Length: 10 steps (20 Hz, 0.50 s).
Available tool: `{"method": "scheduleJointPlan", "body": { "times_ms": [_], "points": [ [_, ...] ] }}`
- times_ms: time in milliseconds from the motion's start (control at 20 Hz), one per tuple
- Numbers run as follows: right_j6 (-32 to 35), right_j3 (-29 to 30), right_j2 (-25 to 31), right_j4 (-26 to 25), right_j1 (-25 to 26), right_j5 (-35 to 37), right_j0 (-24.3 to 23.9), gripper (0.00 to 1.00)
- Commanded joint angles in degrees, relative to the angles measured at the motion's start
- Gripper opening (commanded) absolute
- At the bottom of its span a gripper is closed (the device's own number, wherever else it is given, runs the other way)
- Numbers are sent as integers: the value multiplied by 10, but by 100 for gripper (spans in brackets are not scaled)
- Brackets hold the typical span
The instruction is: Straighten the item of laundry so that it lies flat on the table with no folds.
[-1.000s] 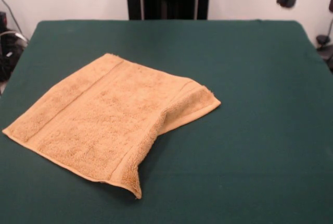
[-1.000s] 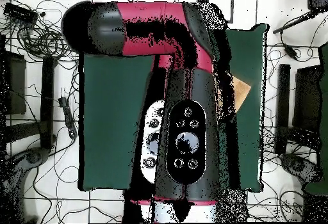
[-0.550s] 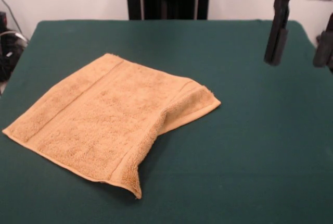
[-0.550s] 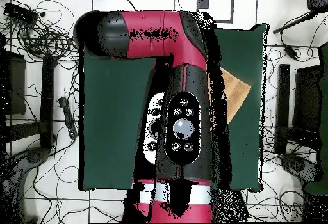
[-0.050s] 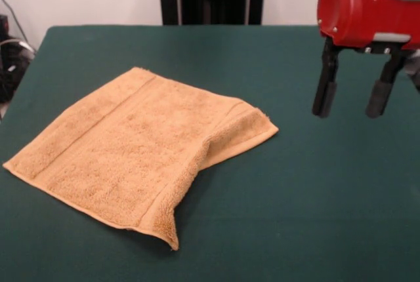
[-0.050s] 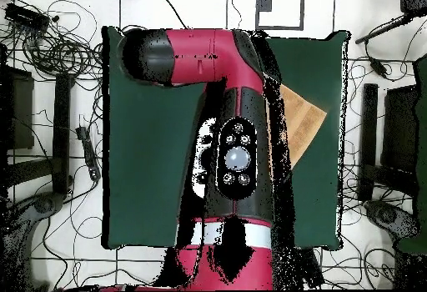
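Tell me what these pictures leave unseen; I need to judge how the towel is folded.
- Overhead view: the arm covers most of the towel; only one corner shows.
- Front view: the towel's turned-under part lies hidden beneath its top layer.
- Front view: the gripper is open, but its height above the table is unclear.

Overhead view: the red and black arm covered most of the towel, leaving only a triangular piece showing beside it. The gripper lay wholly under the arm, unseen. The arm also hid a broad middle strip of the table.

Front view: the arm was cut off by the top and right edges above the gripper. The table's near edge and both near corners ran out of frame. Along the towel's right side a fold hid the cloth tucked beneath it.
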Motion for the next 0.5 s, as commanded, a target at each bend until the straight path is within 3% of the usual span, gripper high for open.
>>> {"method": "scheduleJointPlan", "body": {
  "times_ms": [50,500],
  "points": [
    [108,105,24,29,-18,25,-5,100],
    [70,120,39,38,-25,29,-38,100]
  ]
}}
